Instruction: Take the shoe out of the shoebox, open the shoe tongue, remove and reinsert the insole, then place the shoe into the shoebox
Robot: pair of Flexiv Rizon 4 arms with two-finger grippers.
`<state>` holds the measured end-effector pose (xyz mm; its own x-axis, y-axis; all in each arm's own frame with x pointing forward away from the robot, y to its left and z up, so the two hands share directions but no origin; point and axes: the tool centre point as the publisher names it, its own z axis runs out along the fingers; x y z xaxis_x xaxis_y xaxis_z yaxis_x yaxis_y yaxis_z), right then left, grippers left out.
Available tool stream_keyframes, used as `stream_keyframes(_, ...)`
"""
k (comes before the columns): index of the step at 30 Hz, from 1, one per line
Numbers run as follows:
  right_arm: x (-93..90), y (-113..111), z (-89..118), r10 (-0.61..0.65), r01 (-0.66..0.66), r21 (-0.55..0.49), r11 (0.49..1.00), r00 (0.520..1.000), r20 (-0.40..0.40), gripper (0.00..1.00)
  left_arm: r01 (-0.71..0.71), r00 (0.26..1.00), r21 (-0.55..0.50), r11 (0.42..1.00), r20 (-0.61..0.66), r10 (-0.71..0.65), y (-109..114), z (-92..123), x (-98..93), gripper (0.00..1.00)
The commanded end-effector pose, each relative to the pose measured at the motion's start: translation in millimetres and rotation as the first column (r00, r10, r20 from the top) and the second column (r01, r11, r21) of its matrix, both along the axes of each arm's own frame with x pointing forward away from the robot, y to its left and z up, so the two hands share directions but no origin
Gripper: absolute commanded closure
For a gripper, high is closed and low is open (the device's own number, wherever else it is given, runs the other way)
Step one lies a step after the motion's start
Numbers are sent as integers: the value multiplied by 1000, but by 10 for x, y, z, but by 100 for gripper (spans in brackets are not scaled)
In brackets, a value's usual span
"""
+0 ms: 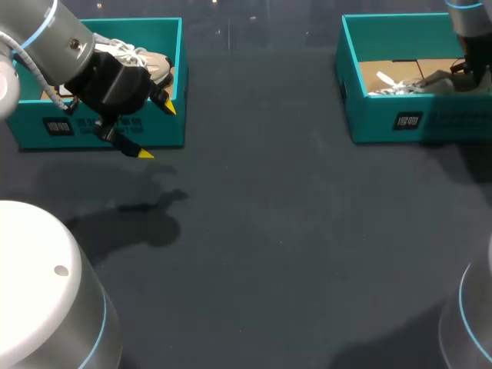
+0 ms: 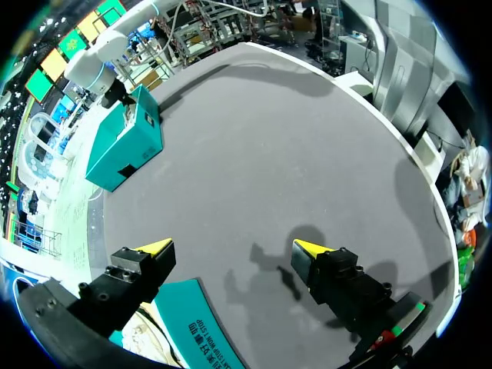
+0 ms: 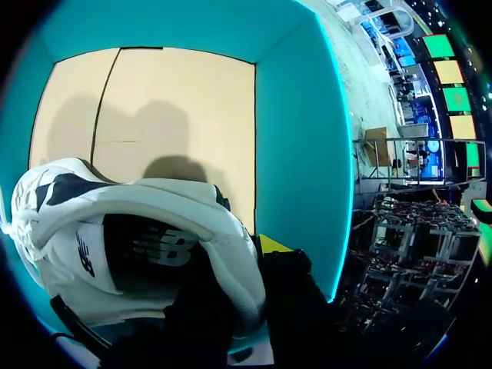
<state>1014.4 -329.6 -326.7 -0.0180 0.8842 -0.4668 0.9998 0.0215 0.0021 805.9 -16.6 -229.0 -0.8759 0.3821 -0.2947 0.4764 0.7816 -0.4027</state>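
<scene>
Two teal shoeboxes stand at the table's far edge. In the right shoebox (image 1: 384,115) lies a white shoe (image 1: 403,86). My right gripper (image 1: 460,74) reaches into that box and is shut on the shoe's (image 3: 154,207) heel collar. One finger sits inside the dark opening, and the other, yellow-tipped fingertip (image 3: 274,244) is outside, near the teal wall (image 3: 296,138). The left shoebox (image 1: 154,131) holds a second pale shoe (image 1: 142,60). My left gripper (image 1: 156,131) hangs open over that box's front right corner with nothing between its fingers (image 2: 157,247).
The dark table (image 1: 277,231) stretches wide between and in front of the two boxes. The right box's cardboard floor (image 3: 177,100) is bare ahead of the shoe. In the left wrist view the right shoebox (image 2: 127,142) stands far across the table.
</scene>
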Motion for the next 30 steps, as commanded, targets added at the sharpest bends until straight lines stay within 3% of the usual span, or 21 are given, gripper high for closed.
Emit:
stream_keyframes(1, 85, -23, -65, 0, 0, 22, 1000, 1000, -18, 100, 0, 1000, 2, 1000, 2, 0, 6, 3, -10, 0)
stream_keyframes(19, 129, -119, -167, 26, -20, 88, 996, 998, -63, 100, 0, 1000, 2, 1000, 2, 0, 6, 3, -10, 0)
stream_keyframes(23, 121, -111, -183, 29, -23, 90, 996, 997, -71, 76, 0, 1000, 2, 1000, 2, 0, 6, 3, -10, 0)
stream_keyframes(30, 108, -118, -183, 23, -16, 93, 996, 997, -75, 71, 0, 1000, 2, 1000, 2, 0, 6, 3, -10, 0)
